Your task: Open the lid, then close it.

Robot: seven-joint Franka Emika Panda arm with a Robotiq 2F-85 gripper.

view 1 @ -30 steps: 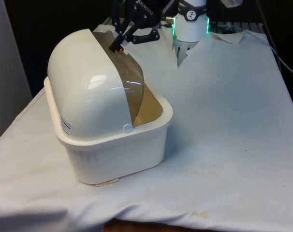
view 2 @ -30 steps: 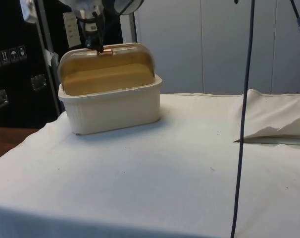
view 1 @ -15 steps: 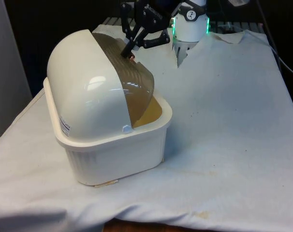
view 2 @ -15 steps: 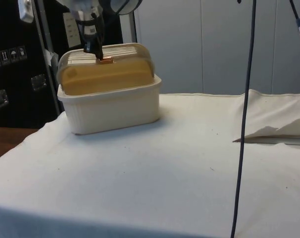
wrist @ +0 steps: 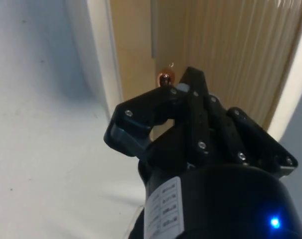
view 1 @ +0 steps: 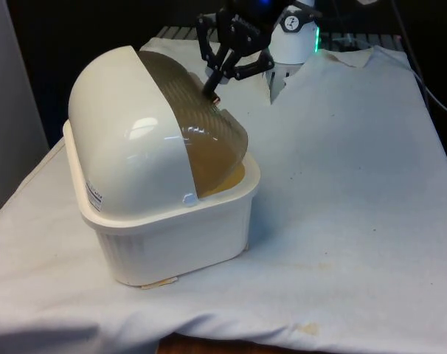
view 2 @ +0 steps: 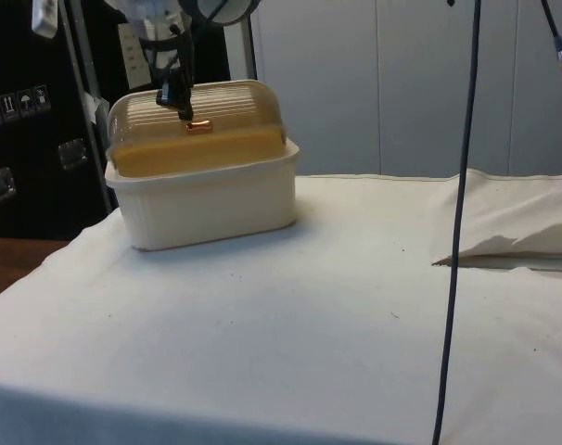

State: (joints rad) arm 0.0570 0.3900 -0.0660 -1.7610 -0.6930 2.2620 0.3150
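White cloth (view 1: 341,184); jaws hide copper lid handle (view 2: 198,124).

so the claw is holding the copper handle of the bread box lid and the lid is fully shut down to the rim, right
Not quite. The claw is on the copper handle of the lid, but the lid is only partly down. The front view shows a gap between its lower edge and the rim of the bread box, with the inside visible.

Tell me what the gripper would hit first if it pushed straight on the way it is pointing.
The gripper points down at the bread box's ribbed, translucent lid, by the copper handle. Going straight on, it would likely press into the lid at once; depth is hard to judge.
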